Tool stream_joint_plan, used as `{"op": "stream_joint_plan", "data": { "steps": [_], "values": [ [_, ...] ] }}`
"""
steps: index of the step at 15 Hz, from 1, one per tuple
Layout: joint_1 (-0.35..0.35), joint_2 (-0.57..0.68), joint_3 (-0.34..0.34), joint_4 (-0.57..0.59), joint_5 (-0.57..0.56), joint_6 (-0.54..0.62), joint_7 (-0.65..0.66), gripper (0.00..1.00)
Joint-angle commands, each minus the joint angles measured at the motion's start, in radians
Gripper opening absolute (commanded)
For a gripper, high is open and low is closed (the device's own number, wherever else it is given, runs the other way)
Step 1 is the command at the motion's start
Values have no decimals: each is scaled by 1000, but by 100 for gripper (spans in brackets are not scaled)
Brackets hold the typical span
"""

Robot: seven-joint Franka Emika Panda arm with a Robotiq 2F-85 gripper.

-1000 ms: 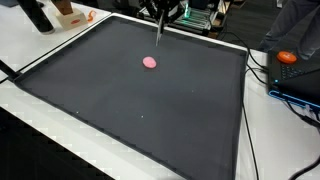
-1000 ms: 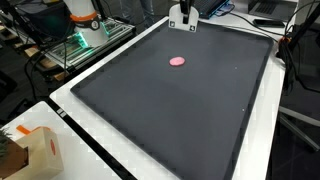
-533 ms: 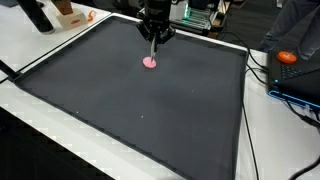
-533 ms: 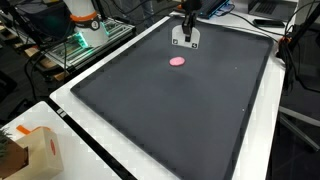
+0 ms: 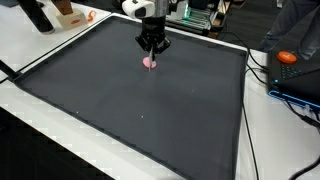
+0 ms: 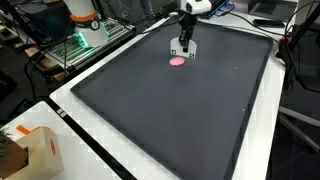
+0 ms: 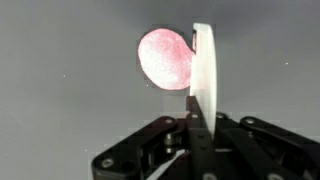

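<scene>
The gripper point(image 5: 152, 44) hangs low over the far part of a black mat point(image 5: 150, 115), its jaws pinched together on a thin white plate point(image 7: 203, 70) that runs straight out from between them. In the wrist view the plate shows edge-on, a pale flat strip clamped at its near end, its free end reaching out ahead of the jaws. Just past the fingertips, and a little to one side of the plate, lies a small pink blob point(image 7: 163, 60) – round, soft-looking, flat on the mat. The plate's far end sits right against the blob's edge in that view; whether it really touches I cannot tell. In one exterior view the plate crosses in front of the blob, and in the other the blob point(image 6: 177, 60) shows close beneath the tip of the plate, with bare mat all around it. Well away from the jaws, off the mat's edge, an orange object point(image 5: 288, 57) rests among cables – and in an exterior view a cardboard box point(image 6: 35, 152) stands on the white table point(image 6: 90, 140), far from the gripper at the opposite corner.
</scene>
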Motion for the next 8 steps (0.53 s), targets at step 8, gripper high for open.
{"op": "stream_joint_plan", "data": {
  "steps": [8],
  "values": [
    [16,15,-31,-66,1,75,2,1]
  ]
}}
